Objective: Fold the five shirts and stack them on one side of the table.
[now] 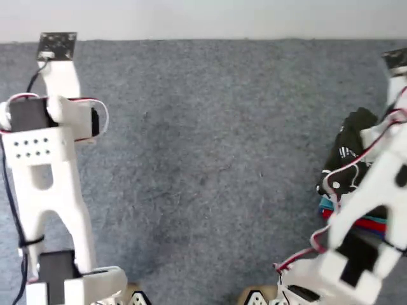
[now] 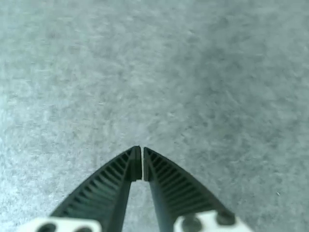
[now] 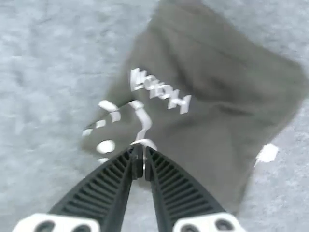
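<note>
The relation that matters is on the right side of the desk (image 1: 210,159). There the right gripper (image 3: 141,159) hangs directly over the near edge of the black shirt (image 3: 207,111), and most of the cloth stretches ahead of its fingertips, roughly in line with them. Its fingers are pressed together at the tips, right at the white print. No pinch of fabric is caught between them. This shirt lies crumpled rather than flat on top of the stack (image 1: 369,223), whose teal and red layers peek out beneath it at the right edge of the desk. The right arm (image 1: 375,190) is plainly the nearer one. The left arm (image 1: 44,171) stands well apart on the left side. The left gripper (image 2: 141,164) has its fingers closed on nothing above bare covering. The surface is a grey, felt-like mat, likely to drag on cloth, and a pale wall (image 1: 203,19) runs along its far edge.
</note>
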Tool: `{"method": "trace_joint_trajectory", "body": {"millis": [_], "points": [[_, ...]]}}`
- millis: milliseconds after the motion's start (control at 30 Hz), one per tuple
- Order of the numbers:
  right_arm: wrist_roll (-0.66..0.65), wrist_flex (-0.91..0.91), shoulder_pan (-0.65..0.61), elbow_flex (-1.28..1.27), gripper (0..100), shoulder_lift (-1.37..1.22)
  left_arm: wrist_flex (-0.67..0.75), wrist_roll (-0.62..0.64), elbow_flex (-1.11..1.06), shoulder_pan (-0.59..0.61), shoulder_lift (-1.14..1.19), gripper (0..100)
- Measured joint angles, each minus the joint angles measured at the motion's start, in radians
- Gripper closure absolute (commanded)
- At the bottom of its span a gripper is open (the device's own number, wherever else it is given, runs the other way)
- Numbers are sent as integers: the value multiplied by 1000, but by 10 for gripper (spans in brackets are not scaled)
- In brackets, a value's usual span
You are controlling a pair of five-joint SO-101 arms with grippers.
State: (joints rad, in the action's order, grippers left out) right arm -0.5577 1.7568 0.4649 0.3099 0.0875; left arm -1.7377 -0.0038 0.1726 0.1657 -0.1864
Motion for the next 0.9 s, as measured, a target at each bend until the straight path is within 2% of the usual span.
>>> {"method": "trace_joint_trajectory", "body": {"millis": [233, 367, 567, 800, 900], "points": [[436, 0, -166, -348, 984, 276, -2, 9, -193, -104, -161, 985], [594, -63, -258, -531, 985, 411, 8, 9, -342, -152, -275, 985], [632, -295, -324, -870, 985, 608, 186, 9, -644, -187, -505, 985], [632, -506, -379, -1197, 984, 913, 565, 9, -1079, -184, -901, 985], [634, -600, -391, -1343, 984, 1030, 674, 9, -1249, -183, -1057, 985]]}}
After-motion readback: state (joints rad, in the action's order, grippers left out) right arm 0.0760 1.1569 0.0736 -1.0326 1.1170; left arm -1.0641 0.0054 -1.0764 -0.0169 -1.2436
